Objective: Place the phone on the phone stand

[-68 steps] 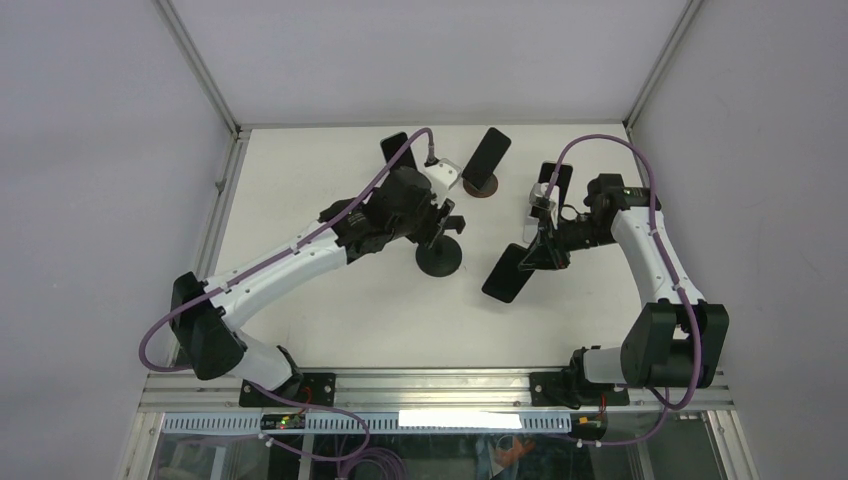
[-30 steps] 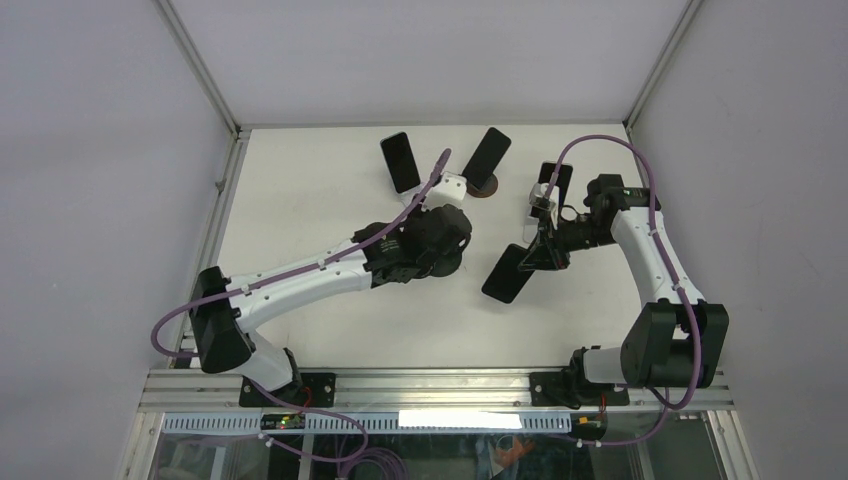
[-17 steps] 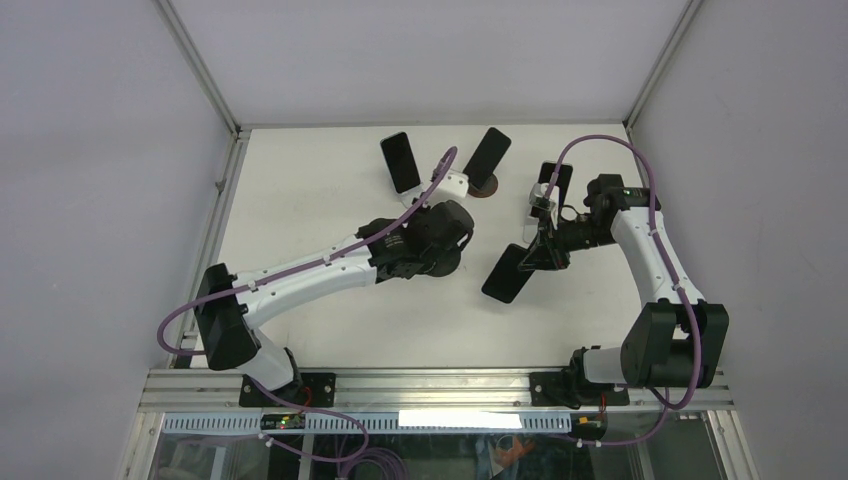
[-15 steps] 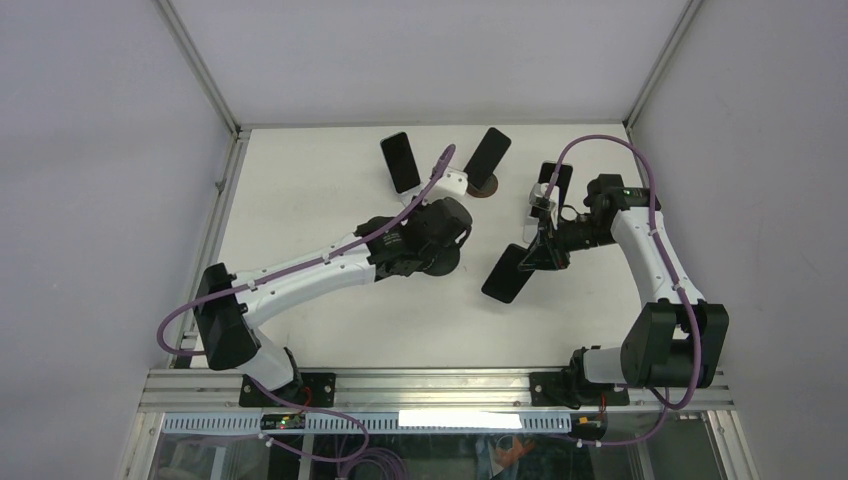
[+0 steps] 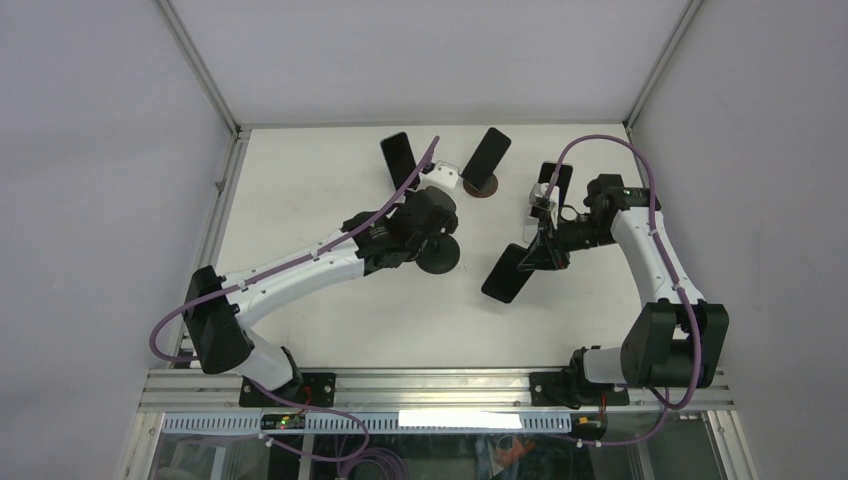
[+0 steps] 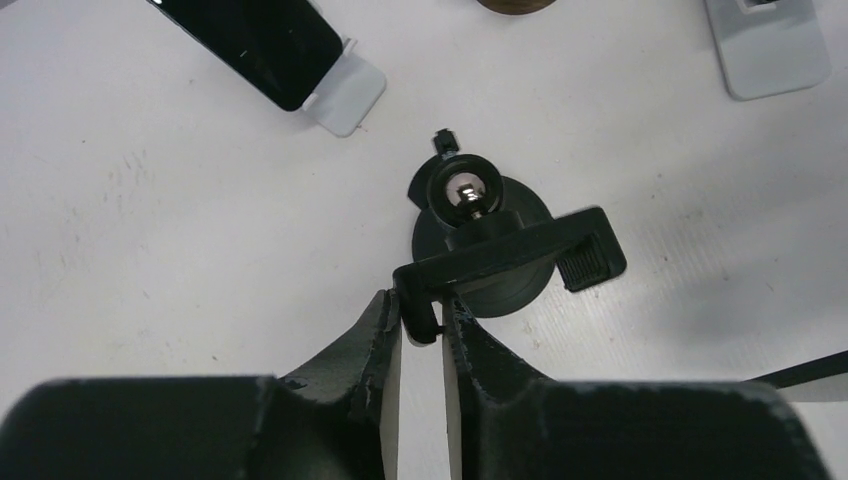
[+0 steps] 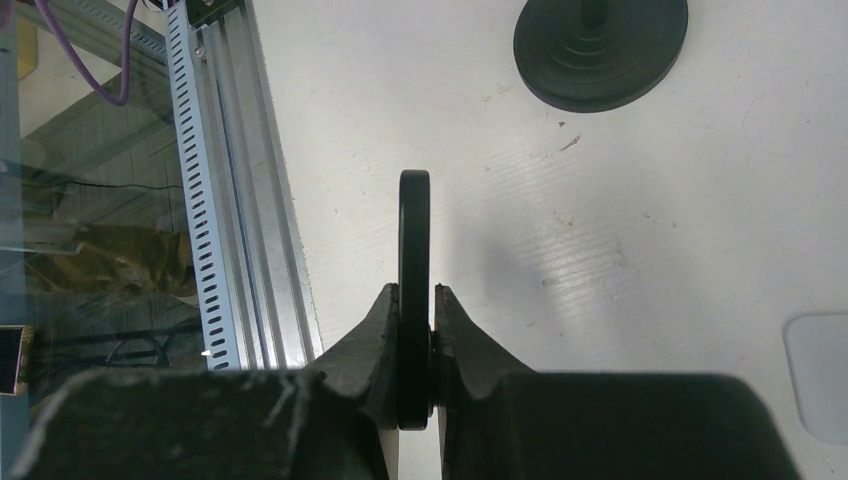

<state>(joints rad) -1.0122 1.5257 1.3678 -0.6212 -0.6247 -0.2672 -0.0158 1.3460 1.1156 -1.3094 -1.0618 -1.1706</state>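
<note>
The black phone stand (image 5: 438,257) stands mid-table: a round base with a ball joint and a clamp bar (image 6: 505,250) on top. My left gripper (image 5: 432,234) is shut on the left end of that clamp bar (image 6: 422,318). My right gripper (image 5: 543,252) is shut on a black phone (image 5: 508,272) and holds it tilted above the table, right of the stand. In the right wrist view the phone (image 7: 414,230) is edge-on between the fingers (image 7: 415,300), and the stand's base (image 7: 600,45) lies ahead.
At the back, a phone (image 5: 397,158) leans on a white stand (image 6: 345,90). Another phone (image 5: 487,155) sits on a brown round base (image 5: 482,187). A third (image 5: 556,178) sits on a grey stand (image 6: 765,50). The slotted rail (image 7: 215,200) lines the near edge.
My left wrist swung right over the stand, then drew back left, uncovering the base; its fingers now pinch the clamp bar. The right arm and phone have not moved.
</note>
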